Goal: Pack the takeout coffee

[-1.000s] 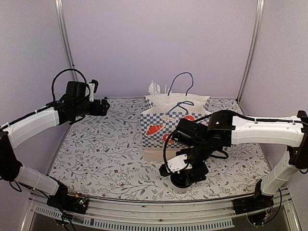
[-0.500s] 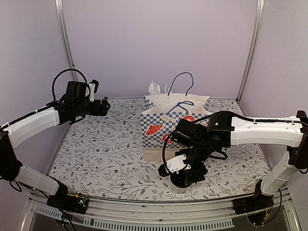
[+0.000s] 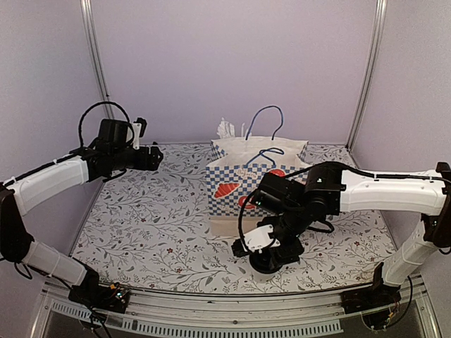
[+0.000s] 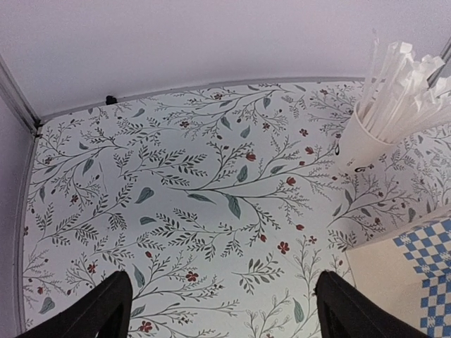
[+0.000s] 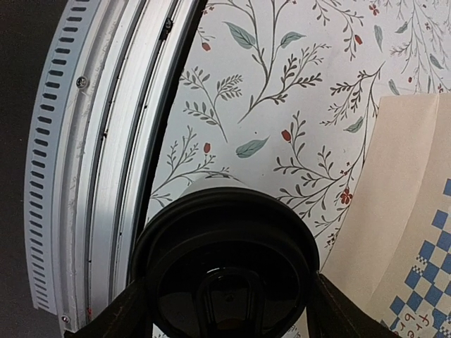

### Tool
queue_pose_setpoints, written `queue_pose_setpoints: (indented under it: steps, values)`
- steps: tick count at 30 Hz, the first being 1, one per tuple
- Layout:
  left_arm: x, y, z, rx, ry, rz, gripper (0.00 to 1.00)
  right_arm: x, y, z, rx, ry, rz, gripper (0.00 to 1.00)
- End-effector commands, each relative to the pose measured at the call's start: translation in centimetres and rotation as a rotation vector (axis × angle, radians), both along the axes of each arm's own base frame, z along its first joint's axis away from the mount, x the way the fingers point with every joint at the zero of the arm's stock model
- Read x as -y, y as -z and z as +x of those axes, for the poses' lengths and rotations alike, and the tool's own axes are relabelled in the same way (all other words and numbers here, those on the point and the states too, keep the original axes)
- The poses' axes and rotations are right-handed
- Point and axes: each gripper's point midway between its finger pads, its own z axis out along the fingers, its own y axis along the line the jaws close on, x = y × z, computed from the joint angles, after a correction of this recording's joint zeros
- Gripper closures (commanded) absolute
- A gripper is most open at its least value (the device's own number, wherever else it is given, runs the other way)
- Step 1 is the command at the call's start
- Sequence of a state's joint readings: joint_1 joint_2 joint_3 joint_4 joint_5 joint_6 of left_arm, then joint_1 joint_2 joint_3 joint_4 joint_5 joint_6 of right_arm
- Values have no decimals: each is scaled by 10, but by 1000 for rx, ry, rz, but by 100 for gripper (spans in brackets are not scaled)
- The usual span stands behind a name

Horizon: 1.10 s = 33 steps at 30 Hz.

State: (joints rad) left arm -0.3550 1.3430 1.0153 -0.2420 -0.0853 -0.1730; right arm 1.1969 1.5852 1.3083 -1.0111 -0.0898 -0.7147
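Note:
The takeout coffee shows in the right wrist view as a round black lid over a white cup, standing on the floral table near the front rail. My right gripper has one finger pressed on each side of the lid. In the top view the gripper covers most of the cup, just in front of the bag. My left gripper is open and empty, held above the back left of the table. Its view shows only tablecloth between its fingers.
A blue-checked paper bag with blue handles stands open mid-table; its corner shows in the left wrist view and the right wrist view. A white cup of straws stands behind the bag. The metal front rail is close to the coffee.
My right gripper and the coffee have shifted very slightly left and back. The left gripper has edged a little to the right.

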Motion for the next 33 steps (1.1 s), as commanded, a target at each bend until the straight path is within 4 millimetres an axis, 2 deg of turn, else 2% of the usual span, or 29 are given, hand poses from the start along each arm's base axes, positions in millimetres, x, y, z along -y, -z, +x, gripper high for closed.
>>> queue_pose_setpoints:
  steps: [1, 6, 8, 10, 12, 16, 19, 21, 25, 27, 29, 33]
  values:
    - [6, -8, 7, 15, 36, -18, 8, -5, -44, 1, 33, 4, 117, 37]
    - [19, -14, 4, 48, 93, -82, 7, -4, -114, 12, 26, 34, 325, 39]
    - [26, -17, 3, 50, 115, -119, 7, 3, -138, 20, 36, 54, 398, 39]
    - [34, -23, 2, 52, 140, -135, 7, 18, -156, 29, 63, 87, 452, 39]
    - [42, -31, 1, 55, 166, -135, 7, 34, -162, 37, 91, 124, 472, 39]
    - [57, -62, -4, 95, 214, -136, 7, 66, -162, 54, 122, 223, 493, 40]
    - [73, -91, -13, 138, 277, -161, 9, 89, -170, 62, 153, 290, 529, 40]
    - [91, -112, -21, 172, 352, -187, 10, 104, -178, 69, 189, 337, 555, 41]
    - [145, -145, -40, 213, 541, -216, 12, 127, -202, 78, 244, 416, 656, 42]
    - [173, -149, -44, 202, 612, -191, 13, 135, -209, 79, 254, 450, 682, 43]
    - [193, -158, -37, 194, 657, -157, 17, 143, -213, 81, 269, 482, 692, 43]
    - [221, -144, -28, 111, 776, -100, 25, 157, -219, 86, 310, 536, 687, 44]
